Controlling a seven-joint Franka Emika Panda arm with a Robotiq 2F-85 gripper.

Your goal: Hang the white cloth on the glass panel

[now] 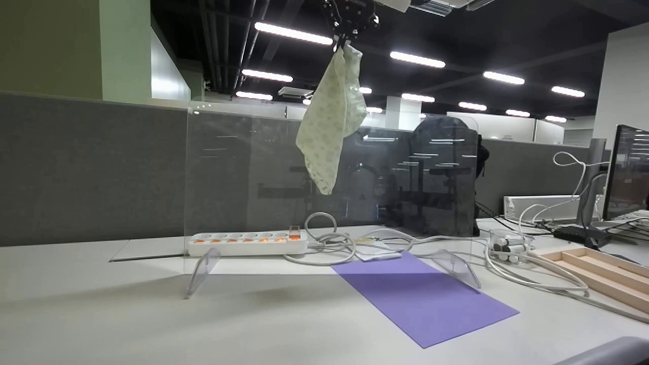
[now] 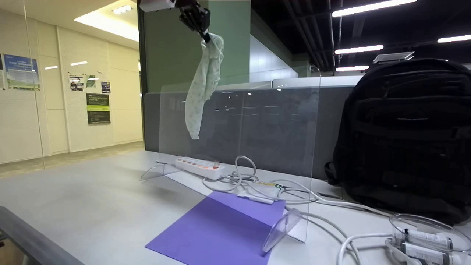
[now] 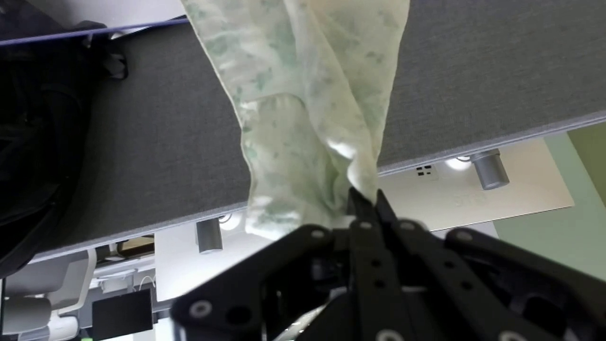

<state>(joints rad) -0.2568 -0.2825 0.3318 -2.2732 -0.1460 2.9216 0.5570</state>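
The white cloth [image 1: 323, 126], mottled with pale green, hangs straight below the gripper [image 3: 366, 196], which is clenched on it near its top, a loose flap beside the grip. The glass panel [image 2: 265, 132] stands upright lower than the gripper on clear feet [image 2: 282, 230]; in both exterior views the cloth's lower part overlaps it, though I can't say for certain whether the two touch. Well below the gripper, on the white desk [image 1: 101, 314], lie a power strip [image 1: 247, 246] and a purple sheet [image 1: 431, 304]. Beyond the gripper runs a grey partition [image 1: 91, 172], with a black backpack [image 2: 408, 140] before it.
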